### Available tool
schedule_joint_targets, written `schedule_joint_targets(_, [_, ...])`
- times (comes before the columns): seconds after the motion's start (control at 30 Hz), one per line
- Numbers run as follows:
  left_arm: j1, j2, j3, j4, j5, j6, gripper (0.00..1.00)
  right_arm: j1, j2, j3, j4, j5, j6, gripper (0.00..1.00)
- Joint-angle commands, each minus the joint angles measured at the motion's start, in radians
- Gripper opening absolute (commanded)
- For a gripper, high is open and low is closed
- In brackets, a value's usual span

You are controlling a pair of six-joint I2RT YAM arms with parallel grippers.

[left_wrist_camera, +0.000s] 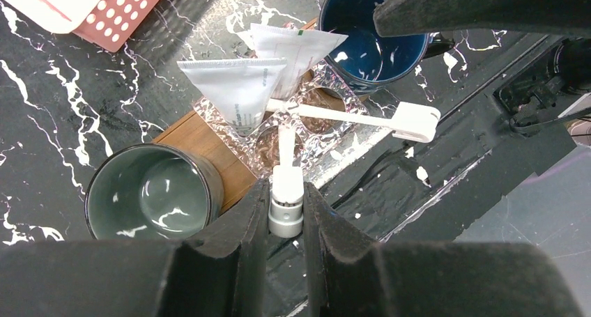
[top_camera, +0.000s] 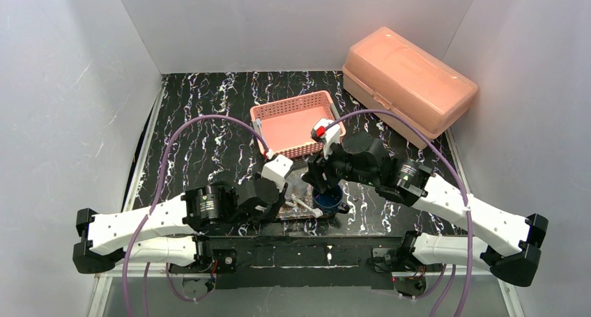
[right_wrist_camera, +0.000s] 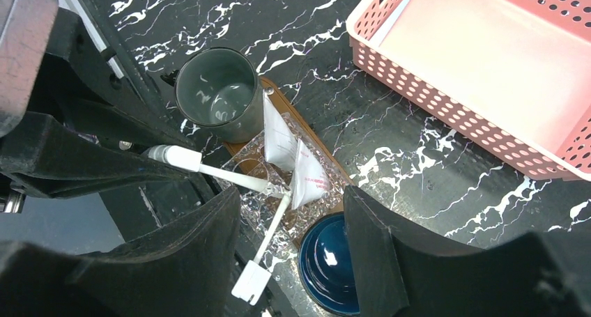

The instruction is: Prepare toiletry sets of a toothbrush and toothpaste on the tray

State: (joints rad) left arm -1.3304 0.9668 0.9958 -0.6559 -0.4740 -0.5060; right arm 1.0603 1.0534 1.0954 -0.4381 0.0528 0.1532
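Observation:
My left gripper [left_wrist_camera: 286, 191] is shut on the capped end of a white toothbrush [left_wrist_camera: 286, 143] whose other end stands in the clear faceted glass [left_wrist_camera: 334, 141] on the wooden tray [left_wrist_camera: 209, 146]. The glass also holds two white toothpaste tubes [left_wrist_camera: 240, 87] and a second toothbrush [left_wrist_camera: 362, 118] leaning out to the right. The grey-green cup [left_wrist_camera: 150, 191] and the dark blue mug [left_wrist_camera: 369, 42] stand empty at either end. My right gripper [right_wrist_camera: 289, 254] is open and empty, hovering above the glass [right_wrist_camera: 275, 205] and the mug [right_wrist_camera: 331, 265].
The pink mesh basket [top_camera: 296, 122] sits just behind the tray, with a slim white stick [top_camera: 259, 132] along its left edge. The large salmon lidded box [top_camera: 408, 80] stands at the back right. Both arms crowd over the tray near the table's front edge [top_camera: 327, 251].

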Motion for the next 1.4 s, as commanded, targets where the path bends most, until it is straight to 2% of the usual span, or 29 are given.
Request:
schedule_joint_targets(0.0, [0.003,-0.016,-0.029,0.049,-0.012,0.024,0.0,-0.005,-0.033,-0.009,0.044,0.013,-0.003,0.65])
schedule_joint_targets(0.73, [0.004,-0.005,-0.074,0.046,-0.126,0.02,0.0,-0.005,-0.059,-0.049,0.056,0.013,0.003,0.66])
schedule_joint_targets(0.83, [0.004,-0.012,-0.072,0.046,-0.119,0.022,0.13,-0.005,-0.059,-0.05,0.055,0.013,0.002,0.66])
schedule_joint_targets(1.0, [0.004,-0.026,-0.073,0.044,-0.094,0.03,0.26,-0.005,-0.062,-0.054,0.052,0.019,0.003,0.68])
schedule_joint_targets(1.37, [0.004,-0.014,-0.028,0.009,-0.015,0.025,0.41,-0.005,-0.064,-0.052,0.049,0.024,0.008,0.7])
